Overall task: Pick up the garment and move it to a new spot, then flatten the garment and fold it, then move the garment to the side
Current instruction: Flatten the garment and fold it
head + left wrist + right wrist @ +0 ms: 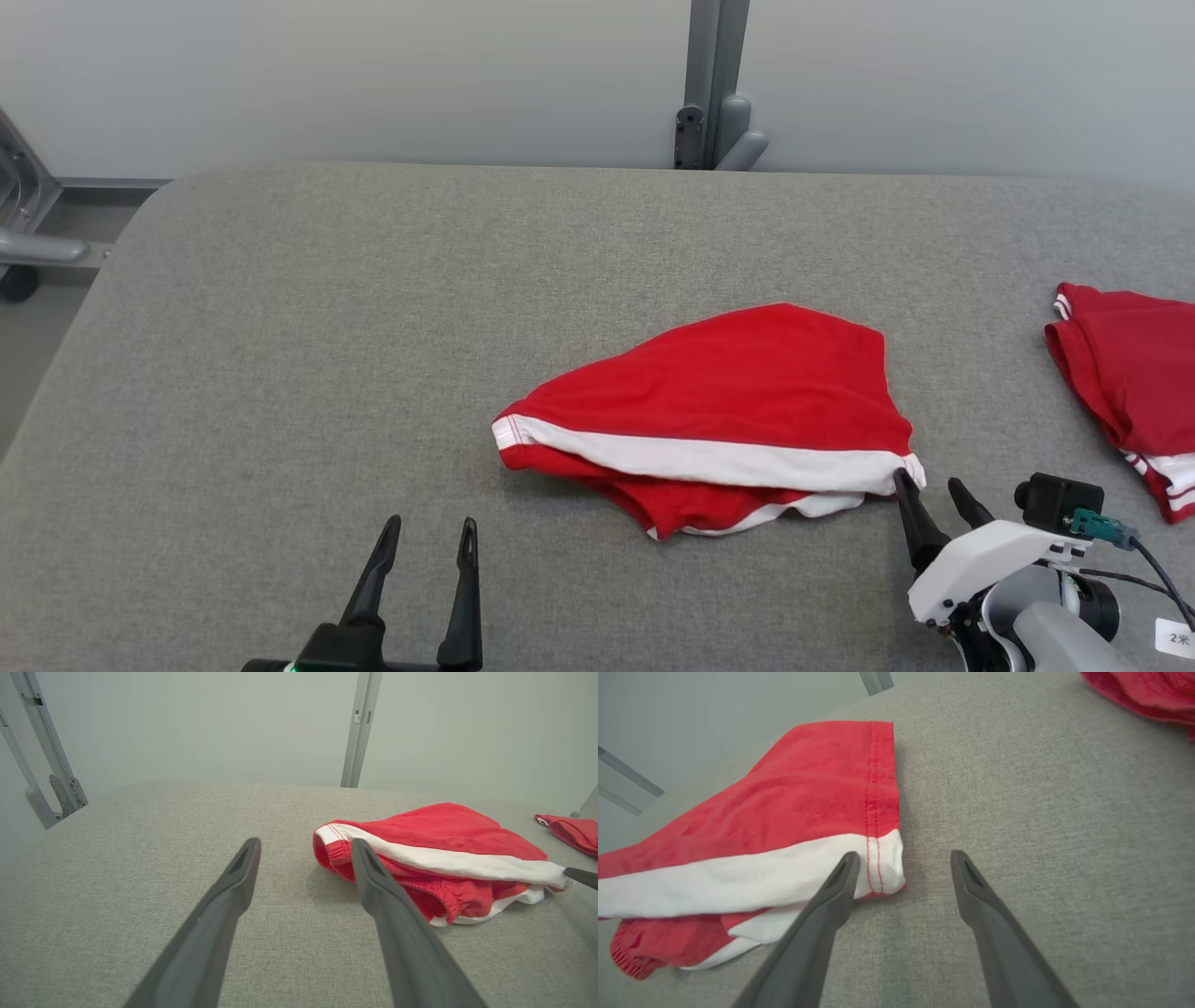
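We think the robot is at the first step, or close to it. The garment (738, 392) is not lifted yet. It lies bunched up on the gray counter (280, 373), a little toward 3 o'clock from the middle in the head view.

The right hand (928, 481) sits at the garment's 4 o'clock corner with its two fingers spread wide. It holds nothing. In the right wrist view one of its fingers (840, 877) is right at the white corner. We cannot tell if it touches the cloth or hangs just over it.

The left hand (431, 523) is down at 7 o'clock in the head view. It is spread wide too, with nothing in it, and it is well apart from the garment.

Next, we think the right hand needs to slide so the white corner sits between its fingers, then pinch. The left hand may need to reach the 9 o'clock end, so the cloth can come up by both ends.

The garment's long line follows the white stripe — from 9 o'clock to 3 o'clock, dipping a bit at the 3 o'clock end. The bunchy stretchy edge seems to point to 9 o'clock, and the stitched hem to 3 o'clock.

Another red garment (1139, 364) lies far off at 3 o'clock — we leave it alone.
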Robot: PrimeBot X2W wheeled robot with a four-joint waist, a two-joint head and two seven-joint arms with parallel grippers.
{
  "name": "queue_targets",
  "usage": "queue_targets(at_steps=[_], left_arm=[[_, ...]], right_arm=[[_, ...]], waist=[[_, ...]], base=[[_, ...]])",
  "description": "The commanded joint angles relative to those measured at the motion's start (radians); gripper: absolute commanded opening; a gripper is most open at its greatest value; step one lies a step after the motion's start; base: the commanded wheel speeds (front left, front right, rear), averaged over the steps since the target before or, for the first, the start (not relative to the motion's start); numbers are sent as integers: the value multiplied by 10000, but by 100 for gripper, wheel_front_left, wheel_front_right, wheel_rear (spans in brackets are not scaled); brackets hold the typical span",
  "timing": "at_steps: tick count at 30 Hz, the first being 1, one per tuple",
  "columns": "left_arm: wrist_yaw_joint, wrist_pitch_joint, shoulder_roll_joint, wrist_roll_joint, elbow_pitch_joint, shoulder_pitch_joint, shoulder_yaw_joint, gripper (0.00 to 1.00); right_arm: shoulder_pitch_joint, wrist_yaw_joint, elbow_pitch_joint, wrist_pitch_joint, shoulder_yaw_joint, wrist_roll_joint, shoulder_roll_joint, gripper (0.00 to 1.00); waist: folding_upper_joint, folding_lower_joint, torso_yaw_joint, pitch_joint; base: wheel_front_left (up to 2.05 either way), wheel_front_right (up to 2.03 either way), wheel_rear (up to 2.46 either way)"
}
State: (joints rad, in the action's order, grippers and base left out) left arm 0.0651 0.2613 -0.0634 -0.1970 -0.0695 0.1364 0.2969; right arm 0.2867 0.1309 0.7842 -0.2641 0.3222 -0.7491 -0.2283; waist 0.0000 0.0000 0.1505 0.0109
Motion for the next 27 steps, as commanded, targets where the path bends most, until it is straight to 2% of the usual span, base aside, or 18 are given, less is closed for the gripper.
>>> queue_targets(at_steps=[1, 4, 6, 8, 9, 12, 16, 27], left_arm=[[-96, 39, 23, 71, -73, -64, -51, 100], [-197, 39, 53, 148, -164, -162, -93, 100], [-237, 39, 63, 156, -209, -218, -133, 100], [-283, 39, 78, 204, -251, -248, -168, 100], [-278, 39, 84, 228, -265, -259, -187, 100], [-302, 39, 98, 249, -324, -270, -232, 100], [-349, 39, 109, 244, -438, -264, -265, 100], [-446, 40, 35, 91, -1046, -610, -560, 100]], right_arm=[[185, -6, 140, -5, 166, -258, -73, 100], [341, -6, 327, -6, 470, -469, -189, 100], [393, -6, 436, -6, 672, -635, -186, 69], [476, -6, 509, -6, 824, -756, -246, 20], [512, -6, 518, -6, 905, -814, -266, 0], [538, -6, 504, -6, 1146, -927, -337, 0], [504, -6, 3, -5, 1274, -534, -679, 0], [-572, -6, -1432, -6, 710, 645, -1388, 0]], waist=[[0, 0, 53, 39], [0, 0, 122, 62], [0, 0, 156, 69], [0, 0, 175, 88], [0, 0, 177, 105], [0, 0, 150, 156], [0, 0, 28, 167], [0, 0, -528, 88]], base=[[0, 0, 0], [0, 0, 0], [0, 0, 0], [0, 0, 0], [0, 0, 0], [0, 0, 0], [0, 0, 0], [0, 0, 0]])
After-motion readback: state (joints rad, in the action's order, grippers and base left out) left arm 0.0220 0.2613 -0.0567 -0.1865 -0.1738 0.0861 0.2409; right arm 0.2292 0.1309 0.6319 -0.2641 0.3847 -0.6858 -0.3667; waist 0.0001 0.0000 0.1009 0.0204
